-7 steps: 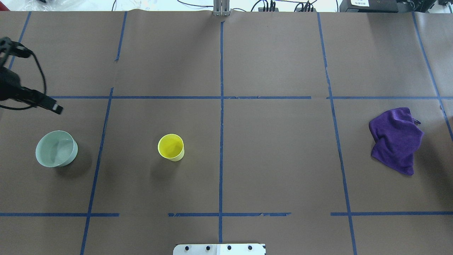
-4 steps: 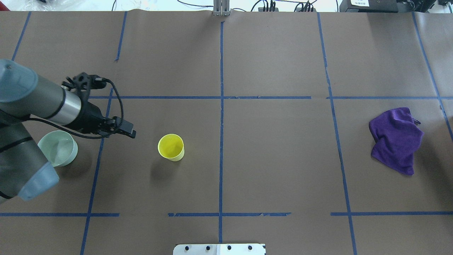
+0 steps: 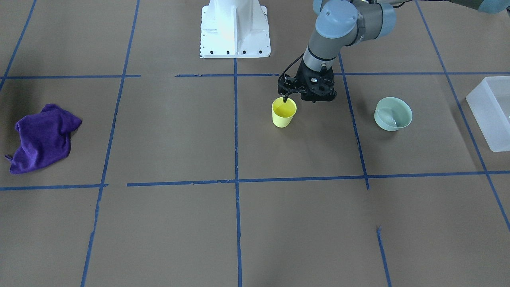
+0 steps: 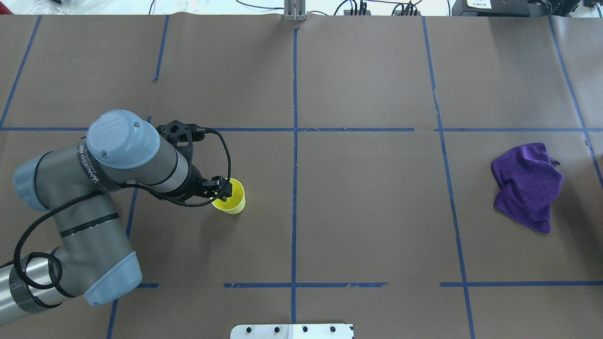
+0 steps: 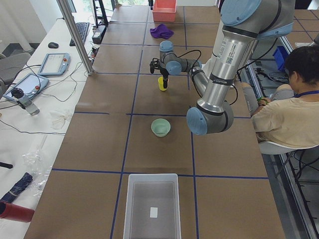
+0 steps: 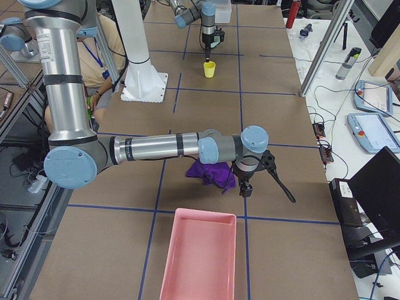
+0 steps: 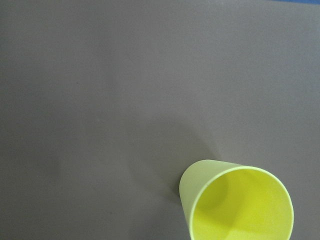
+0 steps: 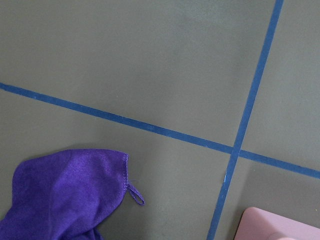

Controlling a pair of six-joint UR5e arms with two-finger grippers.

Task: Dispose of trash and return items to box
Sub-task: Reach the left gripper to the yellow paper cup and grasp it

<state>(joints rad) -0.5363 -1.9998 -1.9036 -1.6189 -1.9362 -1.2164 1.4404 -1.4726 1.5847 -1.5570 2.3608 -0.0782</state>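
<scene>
The yellow cup [image 4: 232, 200] stands upright left of the table's centre; it also shows in the front view [image 3: 283, 114] and at the bottom right of the left wrist view [image 7: 240, 205]. My left gripper [image 4: 225, 187] hangs over the cup's near rim, its fingers wide open at the cup's mouth [image 3: 284, 99]. The mint-green bowl [image 3: 393, 113] stands apart toward the box [image 3: 488, 111] at the table's left end. In the overhead view my arm hides the bowl. My right gripper [image 6: 245, 187] hovers beside a purple cloth; I cannot tell whether it is open or shut.
The purple cloth [image 4: 527, 186] lies crumpled at the table's right end. A pink tray [image 6: 199, 256] sits past it at that end. The white robot base [image 3: 235, 28] stands at the near edge. A seated person [image 5: 286, 114] is beside the table.
My left arm has swung in from the left edge, passed over the bowl and reached the yellow cup. The cup, bowl and cloth have not moved.
</scene>
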